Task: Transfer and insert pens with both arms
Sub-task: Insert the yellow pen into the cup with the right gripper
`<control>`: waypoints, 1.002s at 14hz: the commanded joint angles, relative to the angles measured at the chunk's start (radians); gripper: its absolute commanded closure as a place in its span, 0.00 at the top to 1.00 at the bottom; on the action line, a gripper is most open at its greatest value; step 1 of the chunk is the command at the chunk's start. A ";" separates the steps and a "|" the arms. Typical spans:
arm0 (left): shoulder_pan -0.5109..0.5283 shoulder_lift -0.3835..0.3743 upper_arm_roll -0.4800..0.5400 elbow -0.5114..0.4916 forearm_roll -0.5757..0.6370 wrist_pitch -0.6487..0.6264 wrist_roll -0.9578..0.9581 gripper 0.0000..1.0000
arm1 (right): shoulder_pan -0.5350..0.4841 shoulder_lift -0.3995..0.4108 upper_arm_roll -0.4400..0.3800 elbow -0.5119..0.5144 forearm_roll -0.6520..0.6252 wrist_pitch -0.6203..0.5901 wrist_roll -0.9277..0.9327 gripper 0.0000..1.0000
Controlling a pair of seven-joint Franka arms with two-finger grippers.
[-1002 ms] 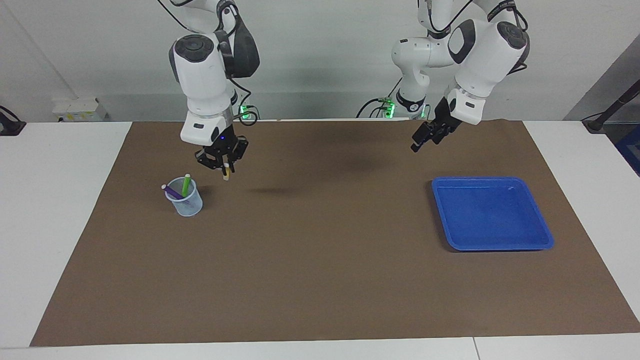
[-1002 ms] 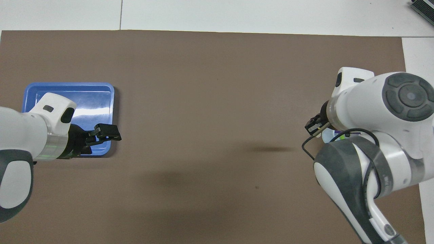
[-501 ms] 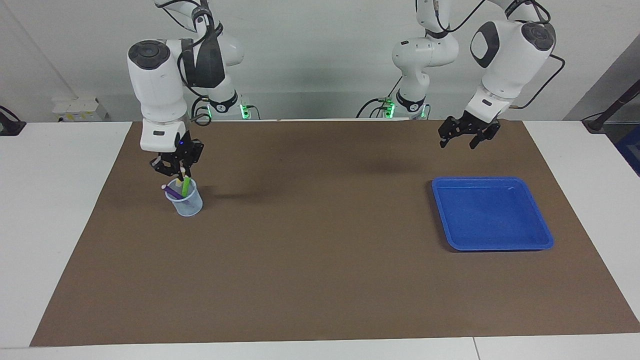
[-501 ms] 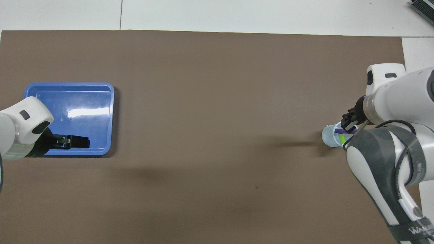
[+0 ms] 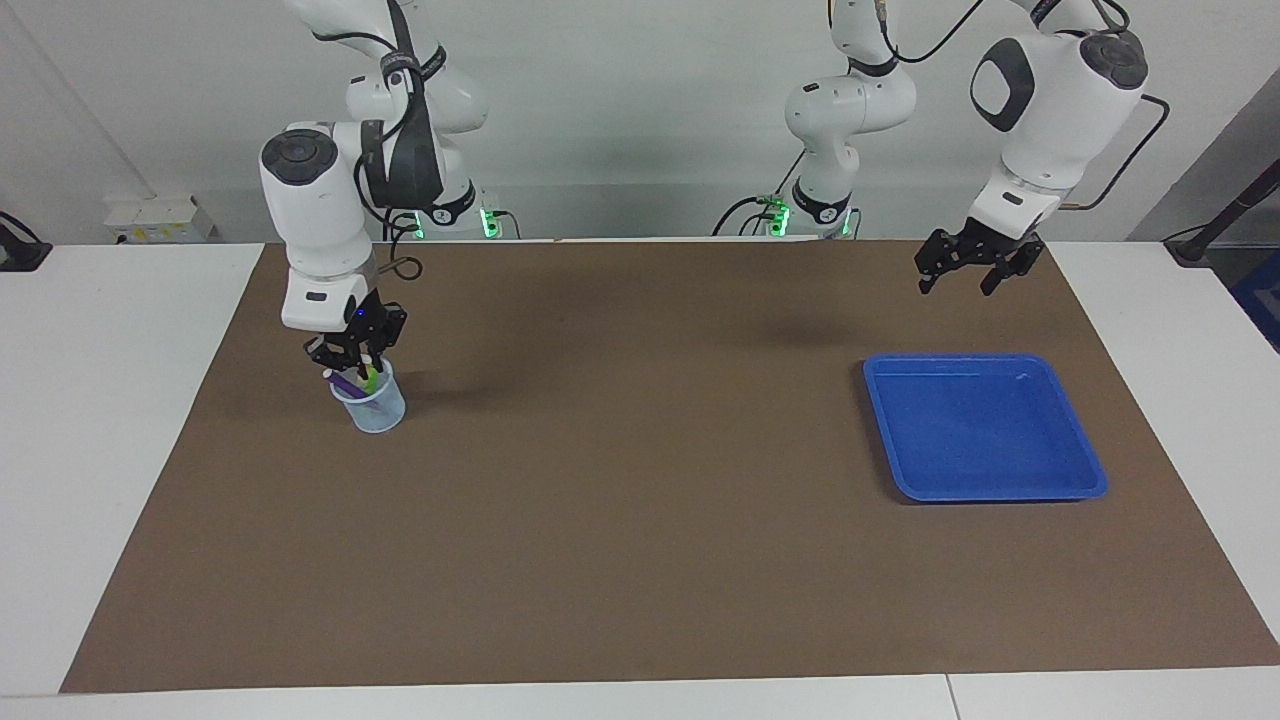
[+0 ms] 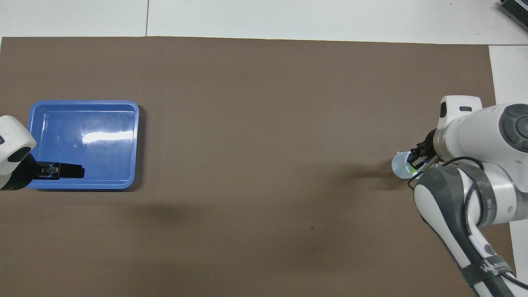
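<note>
A clear plastic cup stands on the brown mat toward the right arm's end of the table. A purple pen and a green pen lean in it. My right gripper is low at the cup's mouth, shut on the yellow pen, which barely shows between the fingers. From overhead, that gripper covers part of the cup, and a bit of the green pen shows. My left gripper hangs open and empty in the air by the blue tray's edge nearest the robots.
The blue tray lies empty toward the left arm's end of the table; overhead, the left gripper covers part of the tray. The brown mat covers most of the white table.
The right gripper carried the yellow pen sideways to over the cup, then lowered it to the cup's mouth. The left arm swung back toward its own end of the table.
</note>
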 commanded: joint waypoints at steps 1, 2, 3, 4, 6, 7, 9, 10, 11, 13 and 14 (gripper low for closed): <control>0.022 0.007 -0.005 0.023 0.020 0.015 0.007 1.00 | -0.020 -0.028 0.014 -0.033 0.025 0.008 0.023 0.85; 0.020 0.009 -0.005 0.028 0.022 0.026 0.008 1.00 | -0.020 -0.029 0.014 -0.030 0.025 0.003 0.023 1.00; 0.014 0.011 -0.005 0.030 0.022 0.041 0.008 1.00 | -0.019 -0.037 0.014 -0.021 0.025 -0.019 0.024 1.00; 0.007 0.017 -0.006 0.030 0.022 0.073 0.008 1.00 | -0.016 -0.044 0.014 0.002 0.025 -0.058 0.024 1.00; 0.011 0.024 -0.005 0.030 0.022 0.106 0.008 1.00 | -0.010 -0.054 0.015 0.081 0.048 -0.171 0.026 1.00; 0.011 0.024 -0.005 0.030 0.022 0.100 0.007 1.00 | -0.008 -0.055 0.018 0.129 0.074 -0.244 0.036 1.00; 0.005 0.024 -0.003 0.031 0.022 0.090 0.005 1.00 | -0.005 -0.063 0.023 0.247 0.097 -0.413 0.110 1.00; 0.003 0.027 -0.003 0.034 0.022 0.090 0.007 1.00 | -0.002 -0.061 0.024 0.308 0.097 -0.479 0.156 1.00; -0.004 0.034 -0.002 0.057 0.022 0.080 0.005 1.00 | 0.009 -0.052 0.025 0.367 0.099 -0.536 0.180 1.00; -0.064 0.083 0.038 0.143 0.026 0.023 -0.011 1.00 | 0.013 -0.005 0.023 0.470 0.123 -0.604 0.210 1.00; -0.102 0.115 0.076 0.205 0.050 -0.012 -0.031 1.00 | 0.007 0.003 0.015 0.481 0.125 -0.606 0.214 1.00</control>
